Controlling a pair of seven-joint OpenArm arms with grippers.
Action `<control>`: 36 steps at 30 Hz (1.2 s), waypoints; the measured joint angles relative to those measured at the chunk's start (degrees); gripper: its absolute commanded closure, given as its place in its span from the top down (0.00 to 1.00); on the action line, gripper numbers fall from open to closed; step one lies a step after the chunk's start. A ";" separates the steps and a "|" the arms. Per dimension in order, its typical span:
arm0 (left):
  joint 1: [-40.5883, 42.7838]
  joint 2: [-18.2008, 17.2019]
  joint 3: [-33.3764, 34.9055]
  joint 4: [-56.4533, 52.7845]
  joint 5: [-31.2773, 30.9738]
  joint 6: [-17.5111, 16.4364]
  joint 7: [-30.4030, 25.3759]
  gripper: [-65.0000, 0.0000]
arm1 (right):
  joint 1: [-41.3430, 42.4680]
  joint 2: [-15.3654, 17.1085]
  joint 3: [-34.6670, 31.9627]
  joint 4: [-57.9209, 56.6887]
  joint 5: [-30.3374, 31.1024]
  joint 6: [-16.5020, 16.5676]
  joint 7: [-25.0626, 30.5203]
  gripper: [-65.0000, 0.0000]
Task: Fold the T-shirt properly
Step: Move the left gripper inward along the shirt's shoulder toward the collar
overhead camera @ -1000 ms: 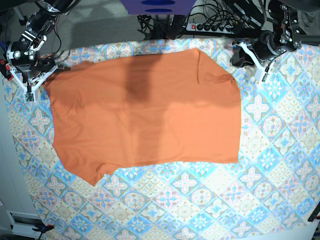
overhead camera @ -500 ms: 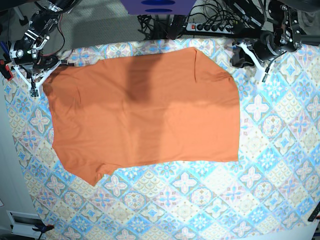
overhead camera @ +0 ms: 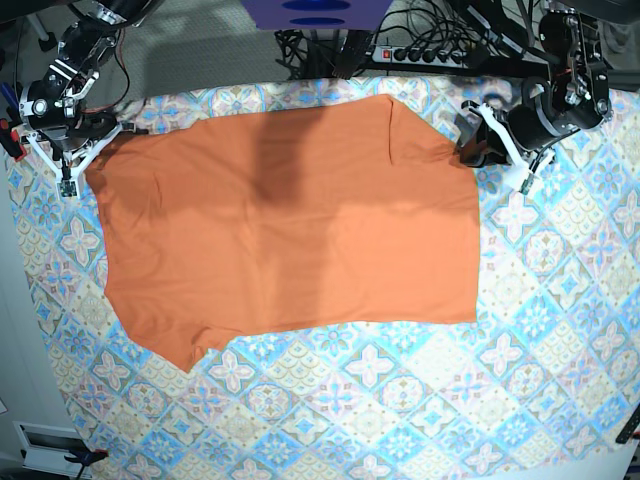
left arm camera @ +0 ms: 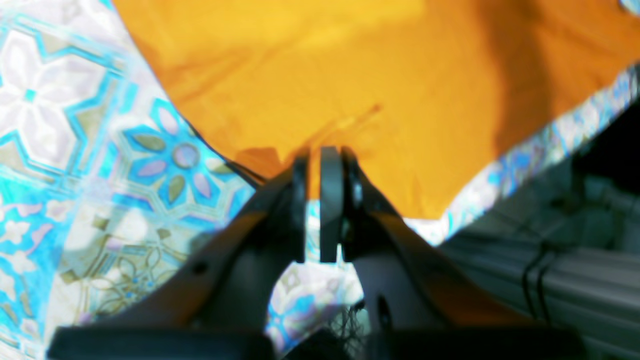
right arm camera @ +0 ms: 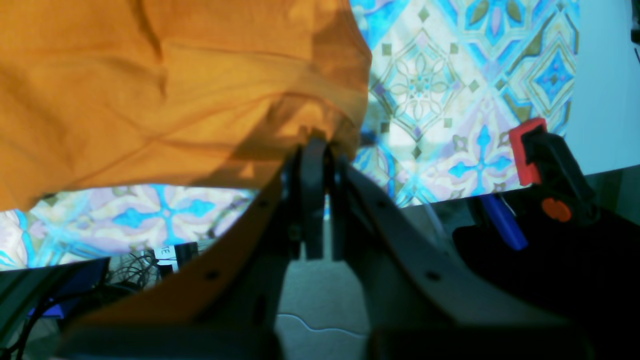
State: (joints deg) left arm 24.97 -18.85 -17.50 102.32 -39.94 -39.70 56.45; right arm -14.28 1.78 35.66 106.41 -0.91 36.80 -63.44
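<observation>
T-shirt (overhead camera: 290, 220): orange, plain, spread mostly flat across the desk, far-left half of the base view; we see a few soft creases and a dark shadow band over its upper middle.
Cloth (overhead camera: 520, 330): blue-pink-cream tile pattern, covers the desk under the shirt; bare on the near side and to the right.
Right gripper (right arm camera: 315, 145): at the shirt's far-left corner in base view; fingers narrow, pressed together. In the wrist view a fold of orange fabric bunches right at the tips and looks pinched between them.
Left gripper (left arm camera: 322, 155): at the shirt's far-right corner in base view, by the sleeve edge; fingers narrow, only a slit between them. Tips sit against the shirt's edge w/ creases running out from them; we can't tell for sure if fabric is caught.
Clamp (right arm camera: 545, 160): red and black, at the desk edge near the right arm.
Power strip (overhead camera: 425, 52): beyond the far edge, w/ tangled cables.
</observation>
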 measured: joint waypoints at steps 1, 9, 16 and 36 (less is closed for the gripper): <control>0.28 0.04 0.00 0.63 0.04 0.02 0.09 0.05 | -0.02 0.00 0.00 0.00 -0.02 0.00 0.00 0.01; 4.39 1.25 -0.22 2.97 0.52 0.00 0.79 0.36 | -0.02 0.00 -0.22 -0.04 -0.04 -0.02 -0.04 0.04; 3.02 2.64 0.42 -8.39 0.87 -0.04 0.85 0.44 | -0.17 0.02 -0.22 -0.15 -0.04 -0.02 -0.02 0.13; -6.88 3.61 14.64 -23.58 -3.04 -1.25 -3.08 0.43 | -1.27 0.33 -0.42 -0.17 0.00 -0.17 0.20 0.13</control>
State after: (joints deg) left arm 18.09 -15.25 -2.85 78.74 -42.98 -40.95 53.36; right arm -15.55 2.11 35.24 106.24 -0.91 36.62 -63.24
